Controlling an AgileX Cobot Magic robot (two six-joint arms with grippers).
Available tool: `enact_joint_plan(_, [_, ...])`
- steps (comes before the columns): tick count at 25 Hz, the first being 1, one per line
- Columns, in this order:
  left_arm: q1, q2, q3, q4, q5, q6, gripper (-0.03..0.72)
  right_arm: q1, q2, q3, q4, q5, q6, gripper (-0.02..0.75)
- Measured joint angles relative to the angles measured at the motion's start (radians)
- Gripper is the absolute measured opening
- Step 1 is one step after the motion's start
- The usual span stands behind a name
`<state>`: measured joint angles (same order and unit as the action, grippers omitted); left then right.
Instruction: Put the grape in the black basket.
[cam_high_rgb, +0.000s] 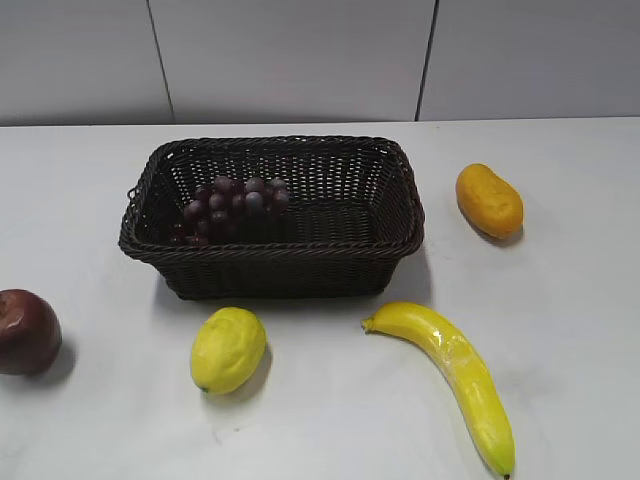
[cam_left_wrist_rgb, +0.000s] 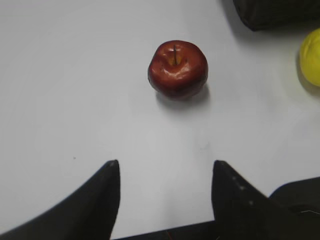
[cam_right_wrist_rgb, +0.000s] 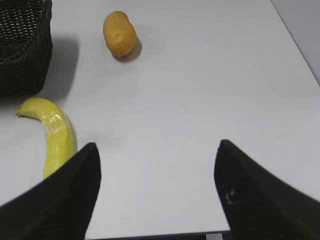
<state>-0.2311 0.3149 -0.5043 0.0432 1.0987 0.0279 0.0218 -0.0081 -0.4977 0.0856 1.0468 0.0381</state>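
Note:
The grape (cam_high_rgb: 230, 208), a dark purple-red bunch, lies inside the black basket (cam_high_rgb: 390, 160) in its left part. The woven basket stands at the middle back of the white table; a corner of it shows in the left wrist view (cam_left_wrist_rgb: 272, 12) and in the right wrist view (cam_right_wrist_rgb: 22, 45). Neither arm shows in the exterior view. My left gripper (cam_left_wrist_rgb: 165, 162) is open and empty over bare table, short of the apple. My right gripper (cam_right_wrist_rgb: 157, 145) is open and empty over bare table, right of the banana.
A dark red apple (cam_high_rgb: 25, 332) (cam_left_wrist_rgb: 177, 68) lies at the left edge. A lemon (cam_high_rgb: 228, 349) (cam_left_wrist_rgb: 311, 57) lies in front of the basket. A banana (cam_high_rgb: 455, 370) (cam_right_wrist_rgb: 52, 140) lies front right. An orange-yellow fruit (cam_high_rgb: 489, 200) (cam_right_wrist_rgb: 119, 33) lies right of the basket.

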Motion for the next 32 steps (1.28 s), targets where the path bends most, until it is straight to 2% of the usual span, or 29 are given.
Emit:
enact_joint_plan(7, [0.000,-0.013,0.004,-0.033,-0.015,0.005,0.554,0.000,0.000,0.000,0.000,0.000,0.000,0.538])
enact_joint_plan(14, [0.000,-0.011,0.004,-0.049,-0.015,0.016,0.587,0.000,0.000,0.000,0.000,0.000,0.000,0.538])
enact_joint_plan(29, [0.001,-0.014,0.004,-0.052,-0.016,0.016,0.580,0.000,0.000,0.000,0.000,0.000,0.000,0.538])
enact_joint_plan(32, [0.025,-0.048,0.004,-0.053,-0.019,0.016,0.560,0.000,0.000,0.000,0.000,0.000,0.000,0.538])
